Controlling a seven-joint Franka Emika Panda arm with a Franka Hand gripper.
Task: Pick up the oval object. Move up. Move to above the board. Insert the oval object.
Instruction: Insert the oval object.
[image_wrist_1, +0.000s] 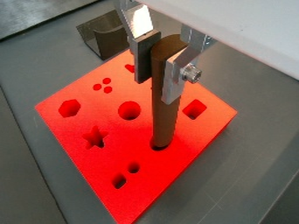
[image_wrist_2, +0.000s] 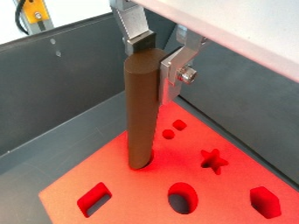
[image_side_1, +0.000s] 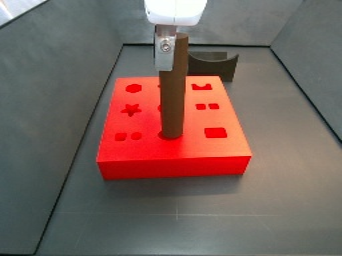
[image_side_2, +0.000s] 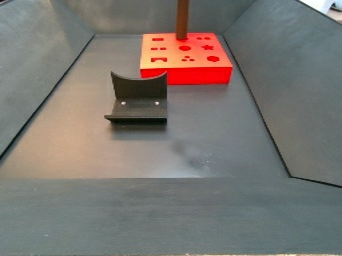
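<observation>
The oval object (image_wrist_1: 163, 114) is a tall dark-brown peg standing upright with its lower end at a hole of the board (image_wrist_1: 128, 144). That red slab has star, round, square and hexagon holes. My gripper (image_wrist_1: 160, 83) sits at the peg's top end, one silver finger on each side, shut on it. Both wrist views show this, the peg (image_wrist_2: 140, 114) rising from the board (image_wrist_2: 140, 192) to the gripper (image_wrist_2: 156, 66). A side view shows the gripper (image_side_1: 168, 48), peg (image_side_1: 173, 100) and board (image_side_1: 174, 165). In the side view from farther off, the peg (image_side_2: 183, 15) runs off the picture above the board (image_side_2: 187, 72).
The dark fixture (image_side_2: 138, 100) stands on the grey floor apart from the board; it also shows behind the board as the fixture (image_side_1: 214, 65) and the fixture (image_wrist_1: 105, 37). Sloping grey bin walls (image_side_2: 40, 90) enclose the floor on all sides.
</observation>
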